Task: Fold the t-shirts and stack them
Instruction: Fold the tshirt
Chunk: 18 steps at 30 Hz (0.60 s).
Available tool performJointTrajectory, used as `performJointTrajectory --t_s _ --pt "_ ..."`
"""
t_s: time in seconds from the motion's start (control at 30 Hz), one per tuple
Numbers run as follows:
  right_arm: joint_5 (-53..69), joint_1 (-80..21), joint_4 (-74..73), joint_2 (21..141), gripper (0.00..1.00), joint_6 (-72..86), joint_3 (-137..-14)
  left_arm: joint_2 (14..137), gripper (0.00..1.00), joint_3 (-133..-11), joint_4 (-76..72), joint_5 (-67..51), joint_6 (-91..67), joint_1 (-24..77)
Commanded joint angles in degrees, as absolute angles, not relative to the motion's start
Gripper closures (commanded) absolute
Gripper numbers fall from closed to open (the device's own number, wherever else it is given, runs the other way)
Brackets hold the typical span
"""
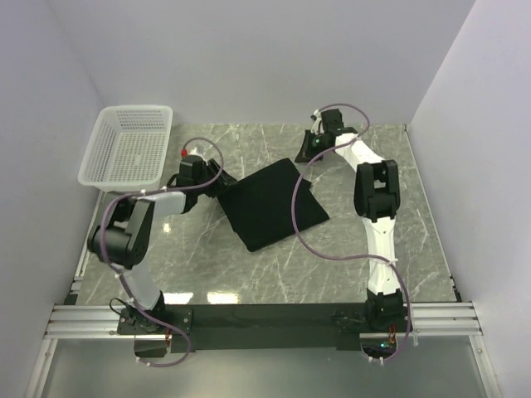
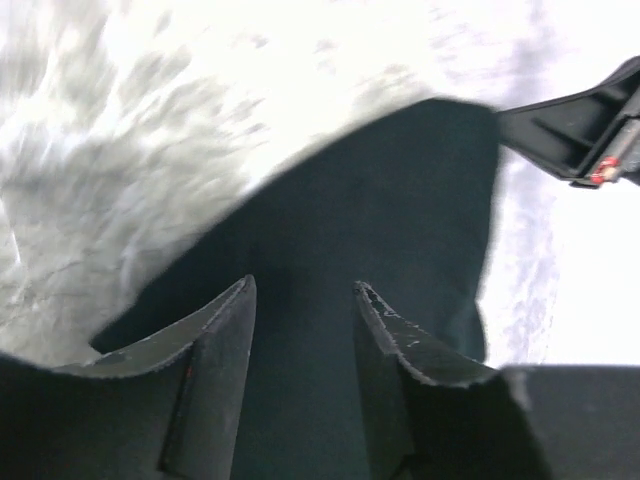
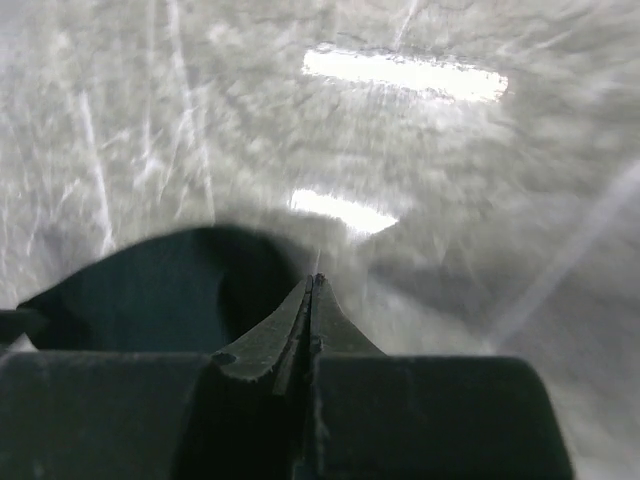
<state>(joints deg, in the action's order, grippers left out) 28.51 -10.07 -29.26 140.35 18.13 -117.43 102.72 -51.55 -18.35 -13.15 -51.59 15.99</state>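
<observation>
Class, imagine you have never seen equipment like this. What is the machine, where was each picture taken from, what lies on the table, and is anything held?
A robot's left arm and right arm are bolted at the near edge of the table. One picture looks down from above; the other two come from a camera on each wrist, showing that arm's two-finger tool. A folded black t-shirt lies mid-table; a white mesh basket stands at the far left. The left tool is open over the shirt; the right tool is shut beside it, holding nothing.
</observation>
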Motion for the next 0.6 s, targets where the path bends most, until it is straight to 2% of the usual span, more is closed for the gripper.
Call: performJointTrajectory --t_s 0.0,0.1,0.17,0.27,0.37,0.57 --pt "29.09 -7.82 -26.1 128.16 0.93 10.3 -115.68 92.92 0.5 -55.63 -15.23 -11.87 -45.18 15.64" --pt "35.92 -6.6 -29.51 123.5 0.89 0.56 -112.52 87.73 0.49 -55.81 -12.4 -11.51 -43.42 15.73" --pt "45.84 -5.98 -33.2 121.3 0.84 -9.35 -111.01 84.48 0.48 -54.41 -11.34 -13.61 -43.94 15.73" --pt "52.62 -5.89 -44.09 120.33 0.83 -19.47 -108.99 81.66 0.48 -50.82 -12.91 -19.85 -46.48 16.69" --pt "55.1 -5.89 -50.53 118.4 0.83 -23.63 -103.55 80.42 0.49 -45.99 -17.55 -23.71 -50.86 20.55" --pt "56.78 -5.89 -55.19 114.88 0.84 -29.79 -90.36 82.7 0.5 -38.77 -25.11 -21.8 -57.9 32.77"
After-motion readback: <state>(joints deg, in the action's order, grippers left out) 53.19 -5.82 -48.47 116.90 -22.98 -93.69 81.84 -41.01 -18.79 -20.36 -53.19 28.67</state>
